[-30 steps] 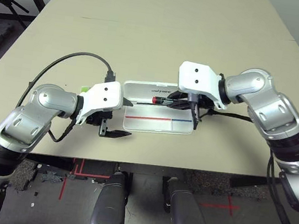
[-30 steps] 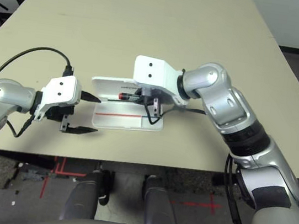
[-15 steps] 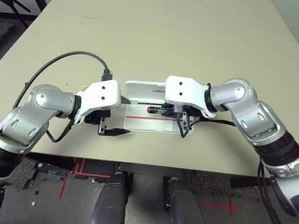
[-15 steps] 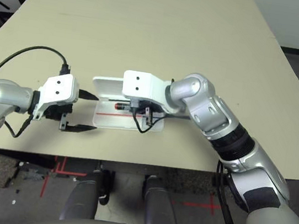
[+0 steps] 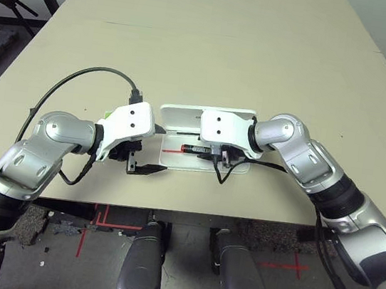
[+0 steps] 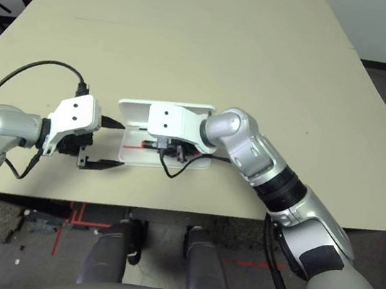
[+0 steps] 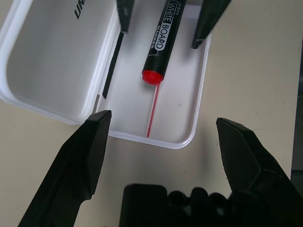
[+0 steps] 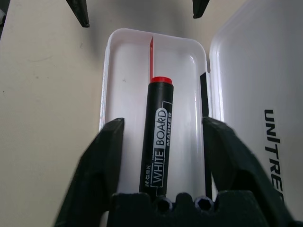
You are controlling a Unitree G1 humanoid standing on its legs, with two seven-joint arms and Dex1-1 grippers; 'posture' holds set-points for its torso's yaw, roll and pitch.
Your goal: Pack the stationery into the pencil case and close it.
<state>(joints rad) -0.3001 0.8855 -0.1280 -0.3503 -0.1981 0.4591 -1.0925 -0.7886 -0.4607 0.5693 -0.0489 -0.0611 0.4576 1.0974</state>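
Marker (image 8: 157, 142) lies in pencil case (image 8: 124, 94) (right hand (image 8: 163, 135) spread).

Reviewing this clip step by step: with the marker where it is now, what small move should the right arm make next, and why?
Probably lift the right gripper straight up and out. The marker already lies flat in the tray of the open pencil case, and the gripper's fingers stand apart on either side of it, so the placing looks done. The left gripper waits open at the tray's end.
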